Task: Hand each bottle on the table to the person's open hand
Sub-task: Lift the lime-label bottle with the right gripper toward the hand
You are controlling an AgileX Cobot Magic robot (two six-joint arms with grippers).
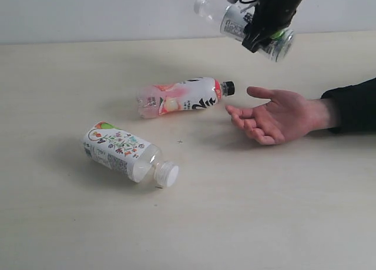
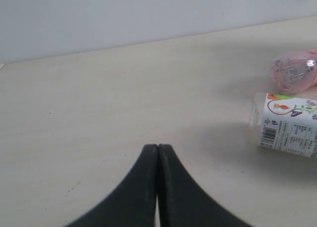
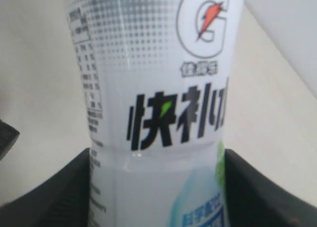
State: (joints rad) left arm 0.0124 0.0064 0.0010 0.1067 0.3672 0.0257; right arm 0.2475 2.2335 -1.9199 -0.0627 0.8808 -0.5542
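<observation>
My right gripper (image 1: 263, 35) is shut on a white-capped sports-drink bottle (image 1: 238, 24), held in the air above the far side of the table (image 1: 247, 223); up close that bottle (image 3: 153, 88) fills the right wrist view between the black fingers (image 3: 54, 187). The person's open hand (image 1: 273, 117) rests palm up on the table at the right, below the held bottle. The pink-white bottle with a black cap (image 1: 182, 96) lies on its side left of the hand. The squat floral bottle (image 1: 126, 152) lies nearer, white cap toward the front. My left gripper (image 2: 158, 148) is shut and empty.
The left wrist view shows the floral bottle's base (image 2: 287, 130) and the pink bottle's base (image 2: 295, 71) off to one side over bare tabletop. A pale wall (image 1: 88, 11) runs behind the table. The person's black sleeve (image 1: 355, 105) lies at the right edge.
</observation>
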